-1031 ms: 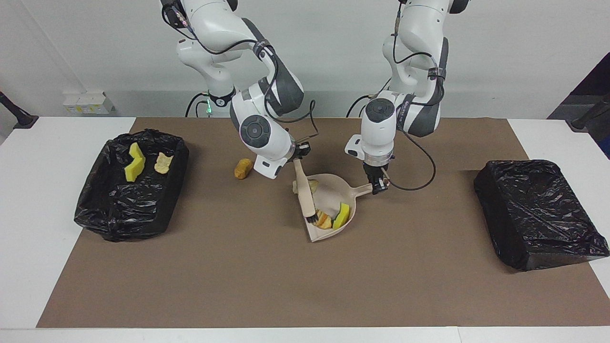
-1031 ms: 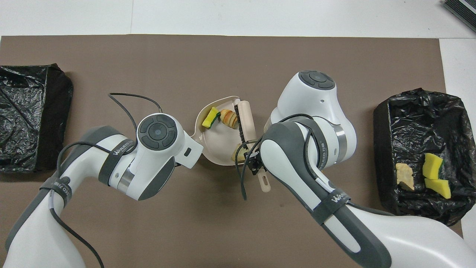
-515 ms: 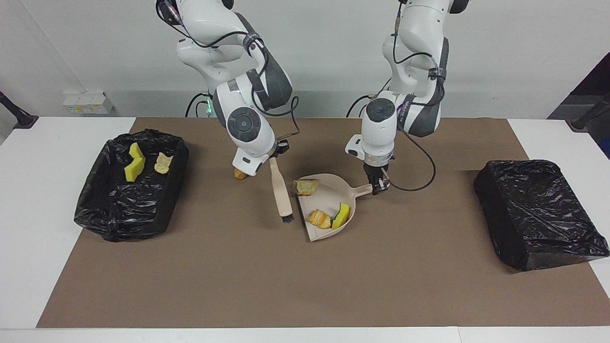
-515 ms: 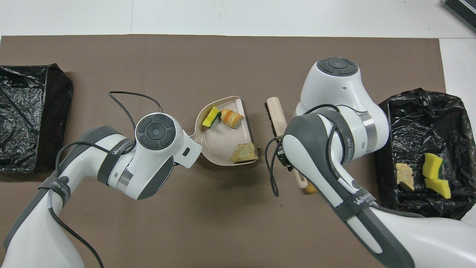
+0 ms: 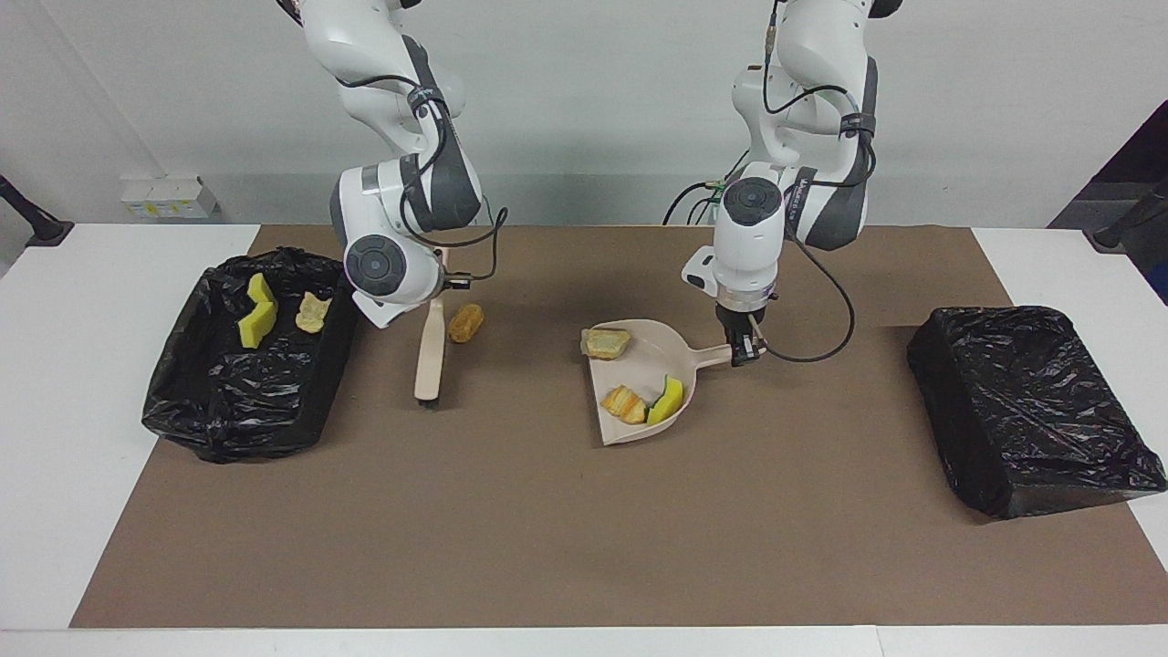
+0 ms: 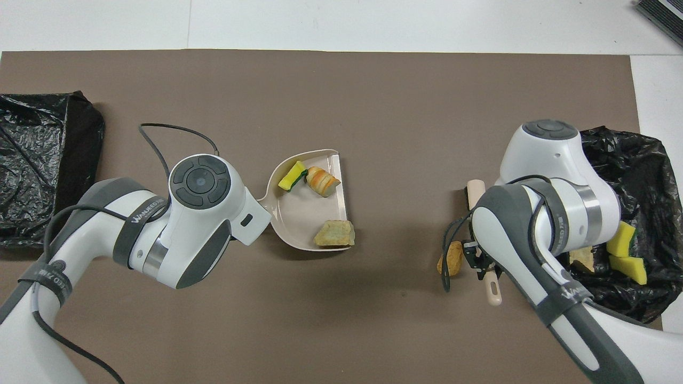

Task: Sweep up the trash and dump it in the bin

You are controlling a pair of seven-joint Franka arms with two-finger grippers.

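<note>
Trash is split three ways. Three scraps (image 5: 639,388) lie in the dustpan (image 5: 680,351) at mid-table: a tan lump at its open edge, a striped orange piece and a green-backed yellow sponge chunk deeper in. One orange-tan lump (image 5: 466,322) lies loose on the brown mat (image 5: 584,529), just beside the brush (image 5: 429,351). Three more, two yellow chunks and a pale lump, sit in the black-lined bin (image 5: 228,401) at the right arm's end.

I judge the step in hand to be sweeping the loose lump. I would set the bristles down on the bin side of it and push it in one low stroke toward the pan's open edge, with the pan flat on the mat.

Right gripper (image 5: 442,290) is clamped on the brush handle. Left gripper (image 5: 746,345) is clamped on the dustpan handle. A second covered bin (image 5: 1031,411) stands at the left arm's end.
</note>
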